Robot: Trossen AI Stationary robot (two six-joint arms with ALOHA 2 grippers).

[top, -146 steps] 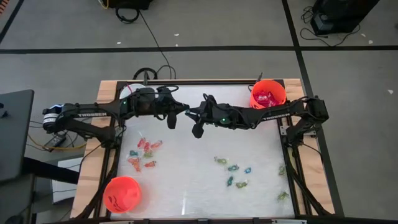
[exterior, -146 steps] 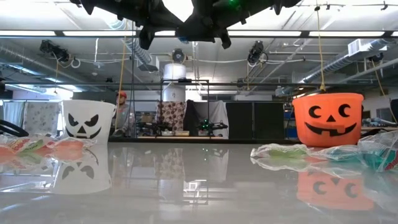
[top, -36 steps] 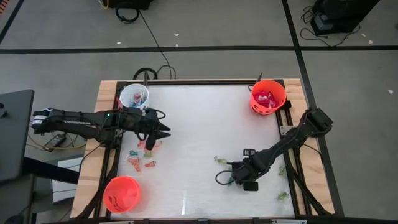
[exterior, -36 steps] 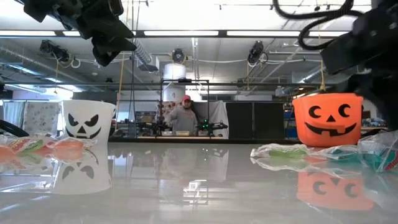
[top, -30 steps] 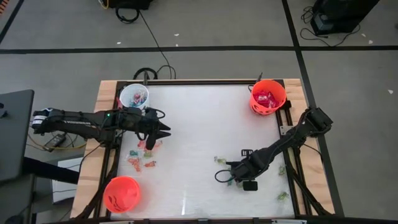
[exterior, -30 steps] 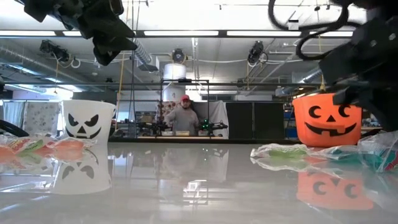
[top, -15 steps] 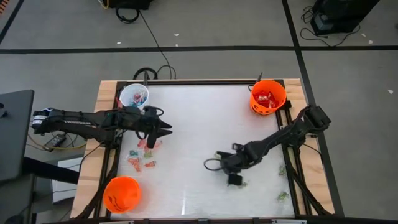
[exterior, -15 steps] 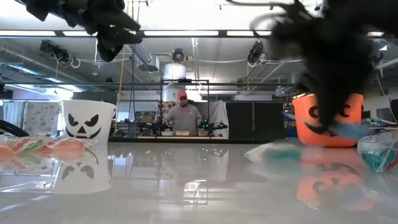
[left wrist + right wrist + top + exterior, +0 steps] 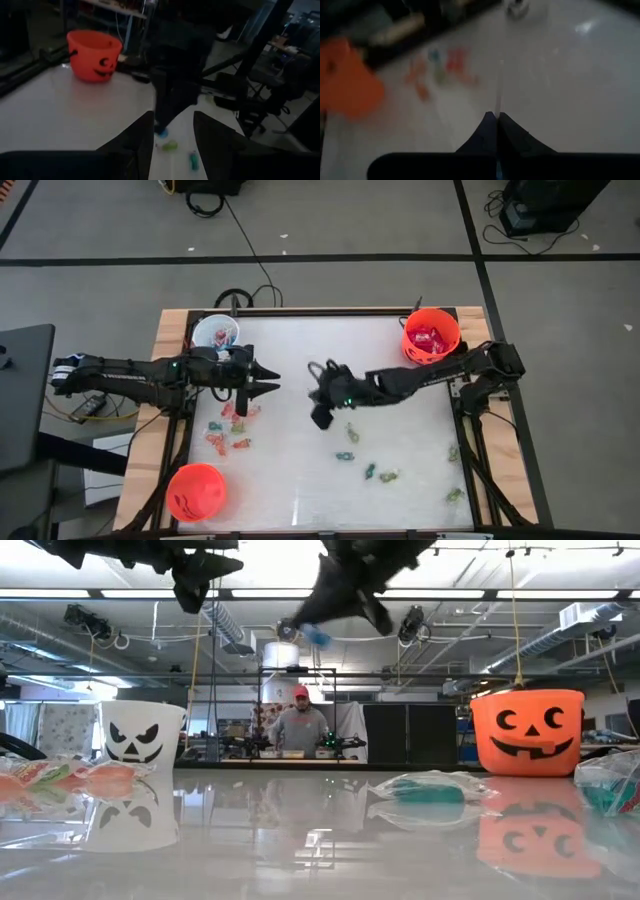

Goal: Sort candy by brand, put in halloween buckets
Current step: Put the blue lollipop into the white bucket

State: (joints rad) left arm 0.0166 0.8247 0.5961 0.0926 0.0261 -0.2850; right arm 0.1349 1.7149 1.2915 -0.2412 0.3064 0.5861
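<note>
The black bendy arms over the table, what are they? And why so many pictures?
They are two robot arms, each ending in a claw. One picture looks down from above, one looks across the tabletop, and two come from cameras on the arms' wrists. On the table stand a white bucket, one orange bucket and another orange bucket, with wrapped sweets scattered between. The right claw is shut on a blue sweet, up in the air. The left claw is open and empty.

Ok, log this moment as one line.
right tool: shut on blue candy, above table centre | left tool: open, empty, above left side
</note>
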